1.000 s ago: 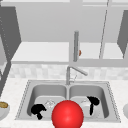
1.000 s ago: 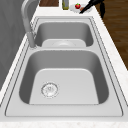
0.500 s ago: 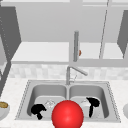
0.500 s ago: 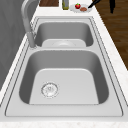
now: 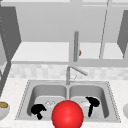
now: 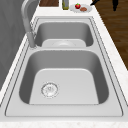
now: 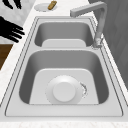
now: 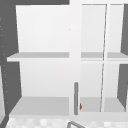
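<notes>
A red ball (image 5: 67,114) is sitting nearest the camera, at 6 o'clock in the front view, between the two hands. The left hand (image 5: 37,110) is hovering at its 9 o'clock in front of the sink (image 5: 27,88), fingers curled on nothing. The right hand (image 5: 92,103) is hanging at its 2 o'clock, fingers relaxed, in front of a white plate (image 7: 64,91). Farther back, the faucet (image 5: 72,71) is standing at 12 o'clock.

Red ball (image 5: 67,114) sat front and centre in the front view, round, plain glossy red, between the two hands and overlapping the sink's front edge. White plate (image 7: 64,91) lay flat, upside up, on the floor of the right basin, partly covering the drain; nothing on it.
</notes>
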Controlling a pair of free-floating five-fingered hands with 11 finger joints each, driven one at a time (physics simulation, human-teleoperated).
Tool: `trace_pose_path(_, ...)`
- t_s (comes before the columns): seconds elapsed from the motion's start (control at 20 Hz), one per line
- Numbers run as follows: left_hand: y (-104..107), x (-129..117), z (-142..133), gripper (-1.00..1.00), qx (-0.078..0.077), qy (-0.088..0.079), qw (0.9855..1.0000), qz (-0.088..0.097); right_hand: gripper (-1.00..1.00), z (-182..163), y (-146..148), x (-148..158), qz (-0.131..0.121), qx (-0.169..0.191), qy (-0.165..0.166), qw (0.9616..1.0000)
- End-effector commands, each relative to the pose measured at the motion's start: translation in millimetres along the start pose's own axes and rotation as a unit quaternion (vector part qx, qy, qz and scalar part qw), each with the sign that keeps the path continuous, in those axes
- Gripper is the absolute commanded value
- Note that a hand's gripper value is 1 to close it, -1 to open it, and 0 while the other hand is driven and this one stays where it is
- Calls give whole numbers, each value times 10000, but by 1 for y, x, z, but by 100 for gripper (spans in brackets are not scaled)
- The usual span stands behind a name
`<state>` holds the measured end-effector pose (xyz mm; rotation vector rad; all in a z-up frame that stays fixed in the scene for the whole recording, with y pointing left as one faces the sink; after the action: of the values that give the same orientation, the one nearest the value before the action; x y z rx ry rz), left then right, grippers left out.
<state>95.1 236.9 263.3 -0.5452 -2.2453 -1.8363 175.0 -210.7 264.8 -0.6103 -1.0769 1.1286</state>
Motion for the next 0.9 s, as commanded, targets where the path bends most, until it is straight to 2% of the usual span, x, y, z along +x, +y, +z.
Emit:
trace_pose_path(0.0, 0, 0, 0, 0, 0, 0, 10000, 0, -100, 7, 3, -1, -3, -127, -6, 9999)
trace_pose_path(0.15, 0, 0, 0, 0, 0, 0, 10000, 0, -100, 21, 6, -1, -17, -324, -24, 9995)
trace_pose_path(0.4, 0, 0, 0, 0, 0, 0, 10000, 0, -100, 33, -6, 11, -443, -558, 238, 9972)
trace_pose_path(0.7, 0, 0, 0, 0, 0, 0, 10000, 0, -100, 49, -21, 23, -495, -791, 462, 9946)
trace_pose_path(0.85, 0, 0, 0, 0, 0, 0, 10000, 0, -100, 57, -31, 30, -504, -1030, 588, 9917)
